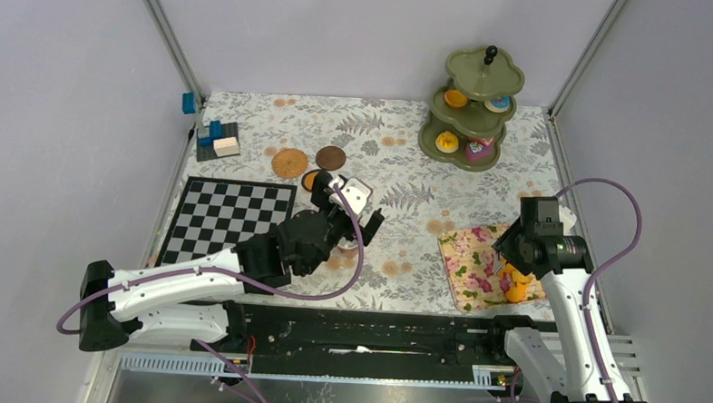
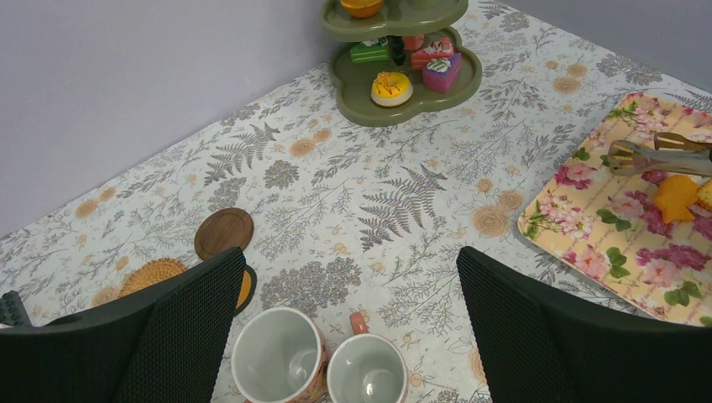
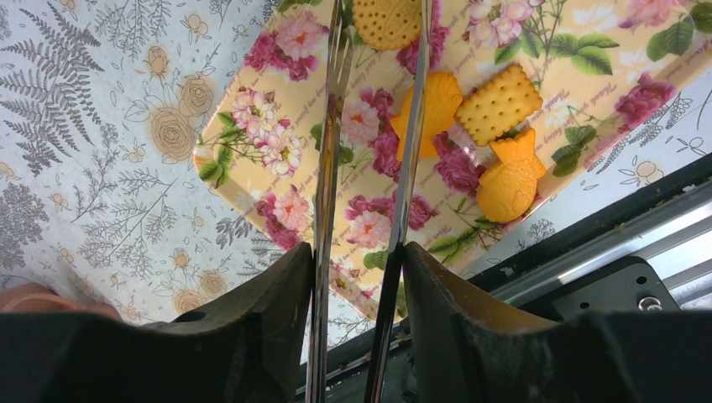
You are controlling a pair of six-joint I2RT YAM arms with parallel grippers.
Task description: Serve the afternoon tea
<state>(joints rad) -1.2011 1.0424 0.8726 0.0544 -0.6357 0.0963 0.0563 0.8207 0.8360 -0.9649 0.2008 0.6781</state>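
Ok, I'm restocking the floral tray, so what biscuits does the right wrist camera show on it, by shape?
Fish-shaped biscuits: 2
Square biscuit: 1
Round biscuit: 1
Total: 4

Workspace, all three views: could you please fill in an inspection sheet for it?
Surface: fern-print tablecloth, lying flat.
Job's things: three-tier stand carrying cakes; two mugs side by side; three coasters; cookies on the floral tray.
Clutter: chessboard; blue and white blocks.
Grippers: left gripper open above the mugs; right gripper closing on metal tongs.
Cables: purple cables looped along both arms.
Surroundings: plain walls, metal frame posts.
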